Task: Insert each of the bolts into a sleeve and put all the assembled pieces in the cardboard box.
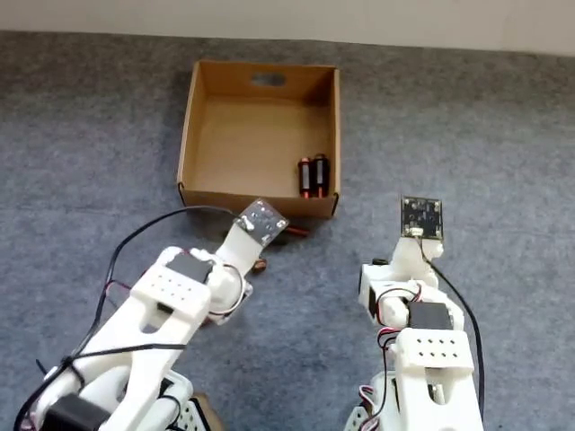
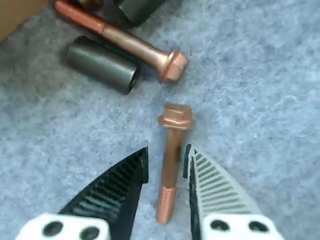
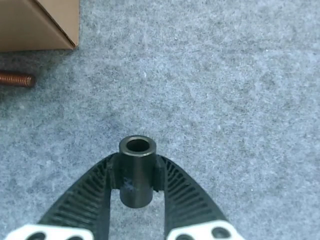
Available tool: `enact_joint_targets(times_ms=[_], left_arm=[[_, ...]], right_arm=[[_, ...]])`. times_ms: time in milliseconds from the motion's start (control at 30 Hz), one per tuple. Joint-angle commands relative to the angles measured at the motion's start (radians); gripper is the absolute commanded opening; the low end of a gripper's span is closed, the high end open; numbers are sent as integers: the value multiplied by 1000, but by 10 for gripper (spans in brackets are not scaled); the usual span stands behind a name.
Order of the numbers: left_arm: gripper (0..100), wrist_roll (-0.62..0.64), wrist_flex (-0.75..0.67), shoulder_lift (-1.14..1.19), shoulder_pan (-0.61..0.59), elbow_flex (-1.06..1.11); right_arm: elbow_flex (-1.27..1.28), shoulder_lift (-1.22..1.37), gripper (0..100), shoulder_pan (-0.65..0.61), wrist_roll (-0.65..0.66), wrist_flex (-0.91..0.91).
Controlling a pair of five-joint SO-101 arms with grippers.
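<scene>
A copper bolt (image 2: pixel 172 150) lies on the grey carpet between the fingers of my left gripper (image 2: pixel 166 159), which is open around its shank, head pointing away. Just beyond it lie a second copper bolt (image 2: pixel 125 41) and a dark sleeve (image 2: pixel 102 64) side by side, with another sleeve (image 2: pixel 134 7) past them. My right gripper (image 3: pixel 136 170) is shut on a black sleeve (image 3: pixel 135 189), held upright with its bore facing the camera. The cardboard box (image 1: pixel 193 135) stands ahead of both arms, with two assembled pieces (image 1: pixel 313 176) in its near right corner.
A box corner (image 3: pixel 37 25) and a bolt's threaded tip (image 3: pixel 16 79) sit off to one side of the right gripper. The left arm (image 1: pixel 180 296) is close to the box's front wall; the right arm (image 1: pixel 422 314) stands over bare carpet.
</scene>
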Motion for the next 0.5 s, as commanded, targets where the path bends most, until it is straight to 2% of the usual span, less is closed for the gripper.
enact_joint_targets(times_ms=[0,233,467], left_arm=[[111,6,18,54,15,-97],[95,6,15,170,15,-148],[95,6,-64,295,16,-160]], right_arm=[[-7,-18,5,8,-3,-18],[-7,-18,5,8,-3,-18],[-7,-18,5,8,-3,-18]])
